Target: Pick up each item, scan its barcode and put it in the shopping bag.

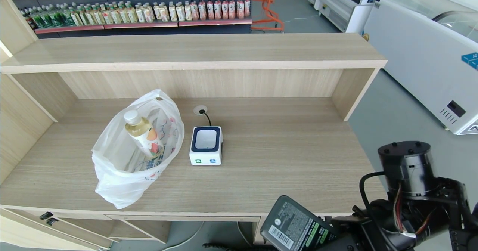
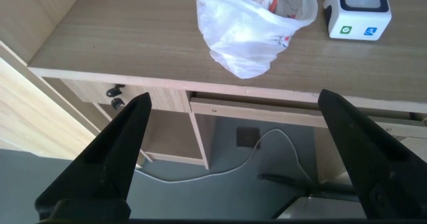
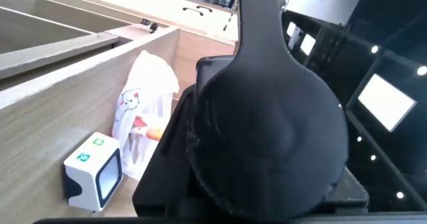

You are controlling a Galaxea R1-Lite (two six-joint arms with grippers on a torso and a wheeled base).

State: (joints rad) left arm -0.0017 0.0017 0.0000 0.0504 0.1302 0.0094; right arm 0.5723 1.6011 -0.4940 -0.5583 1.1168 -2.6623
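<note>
1. The right gripper point(image 1: 338, 230) is closed on one end of a dark packet point(image 1: 295, 223). It holds the packet in the air, just off the front edge of the worktop point(image 1: 280, 150), with the barcode label facing up.
2. The left gripper point(image 2: 237, 99) has its jaws spread wide with nothing between them. It hangs higher than the worktop's front edge, and the shopping bag sits on the surface beyond it.
3. The barcode scanner point(image 1: 205, 145), a white box with a dark-framed window on top, stands near the middle of the worktop. It is well apart from the held packet, on that packet's far left.
4. The white plastic shopping bag point(image 1: 108, 176) stands open just beside the scanner, on the scanner's left. Whether the two touch is unclear.
5. A drink bottle point(image 1: 143, 133) with a white cap leans inside the bag.
6. A cable point(image 1: 207, 119) runs from the back of the scanner to a round grommet point(image 1: 200, 110) in the worktop.
</note>
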